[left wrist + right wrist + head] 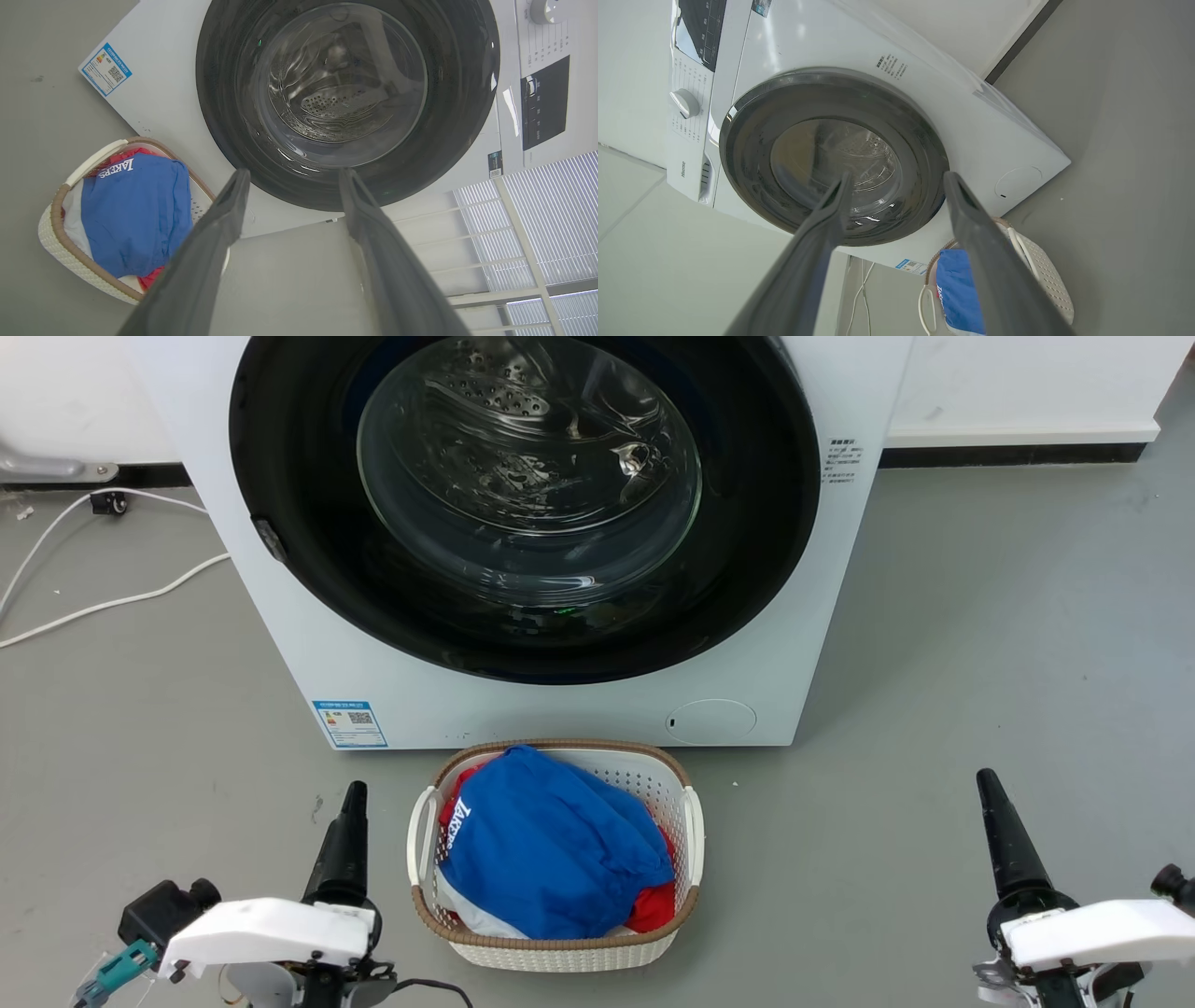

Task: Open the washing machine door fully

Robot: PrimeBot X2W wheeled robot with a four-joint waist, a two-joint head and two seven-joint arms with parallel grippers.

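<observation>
The left gripper [294,175] is lowest in the head view, to the left. In its wrist view its two long dark fingers [219,224] stand spread apart with nothing between them. The right gripper [897,176] is at the lower right of the head view, its fingers [971,219] likewise parted and empty. Both hang over the smooth grey floor [980,663], well apart from the machine. Between the two arms sits a white perforated plastic laundry basket with a brown woven rim [644,775]. It holds a crumpled blue garment with white lettering [551,849] lying over a red cloth [653,905]. Just beyond the basket stands the white front-loading washing machine [280,644]. Low on its front are a small blue-and-white label sticker [350,723] at the left and a round white service cover [711,721] at the right. The washing machine door [747,523], a wide glossy black ring around a clear bulging glass bowl [527,476], takes up most of the machine's front. It lies closed, flat against the cabinet, with a small grey catch [271,539] on the left of its rim. Through the glass the perforated steel drum shows. The right wrist view takes in the machine's white dial knob [684,103] beside a dark display panel [698,28]. Left of the machine, thin white cables [93,607] trail across the floor. A black skirting strip [1008,455] runs along the foot of the white wall behind.
</observation>
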